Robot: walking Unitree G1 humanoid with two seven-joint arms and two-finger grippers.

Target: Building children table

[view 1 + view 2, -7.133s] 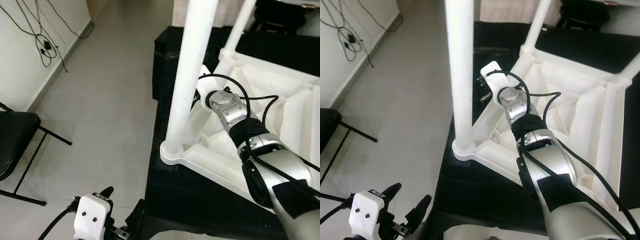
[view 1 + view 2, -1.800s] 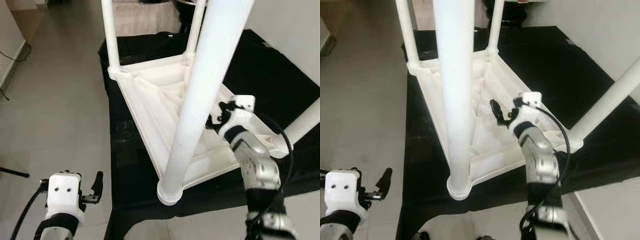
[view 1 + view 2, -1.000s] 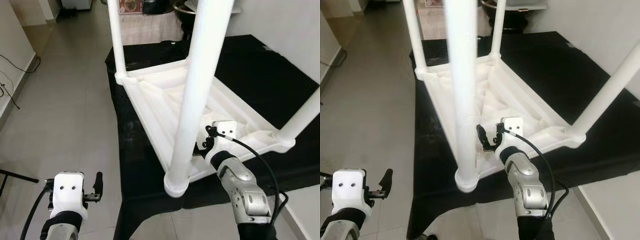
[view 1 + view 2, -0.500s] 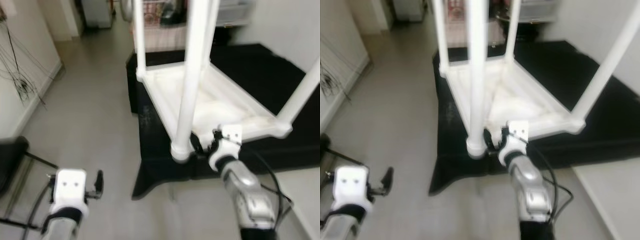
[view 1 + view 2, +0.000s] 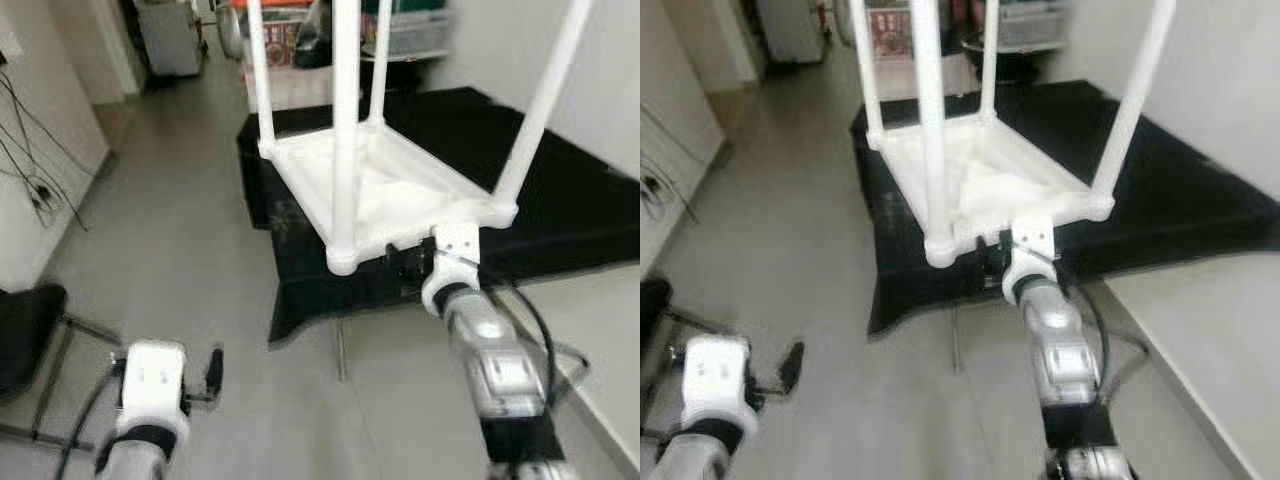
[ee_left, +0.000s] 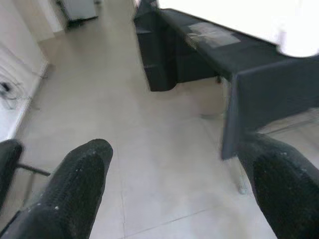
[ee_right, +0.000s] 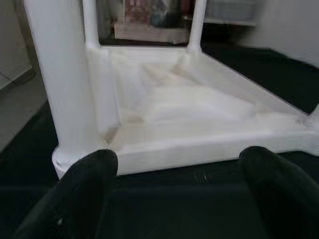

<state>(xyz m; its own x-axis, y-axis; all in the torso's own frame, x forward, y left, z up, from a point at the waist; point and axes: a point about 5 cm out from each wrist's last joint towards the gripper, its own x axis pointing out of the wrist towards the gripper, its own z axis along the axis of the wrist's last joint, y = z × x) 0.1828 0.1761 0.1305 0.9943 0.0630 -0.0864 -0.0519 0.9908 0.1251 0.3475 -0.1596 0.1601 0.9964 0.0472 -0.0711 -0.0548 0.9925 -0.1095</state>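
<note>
A white plastic children's table (image 5: pixel 385 190) lies upside down on a black-draped platform (image 5: pixel 560 215), its legs pointing up. My right gripper (image 5: pixel 408 263) is open at the table's near edge, just right of the nearest leg (image 5: pixel 343 150). In the right wrist view its fingers (image 7: pixel 82 186) stand wide apart before the white rim (image 7: pixel 209 149) with nothing between them, and the leg's base (image 7: pixel 65 94) is close by. My left gripper (image 5: pixel 214 367) is held out over the floor, open and empty, as the left wrist view (image 6: pixel 179 149) also shows.
A black chair (image 5: pixel 25 335) stands at the left, by a white wall with dangling cables (image 5: pixel 30 165). Grey tiled floor (image 5: pixel 190 230) stretches left of the platform. A pale surface (image 5: pixel 1220 330) lies at the right. Shelves and boxes (image 5: pixel 290 40) stand at the far end.
The camera has pulled back, so the table looks smaller and farther off. My right gripper has come out from over the underside to the near rim. The left arm is still held out.
</note>
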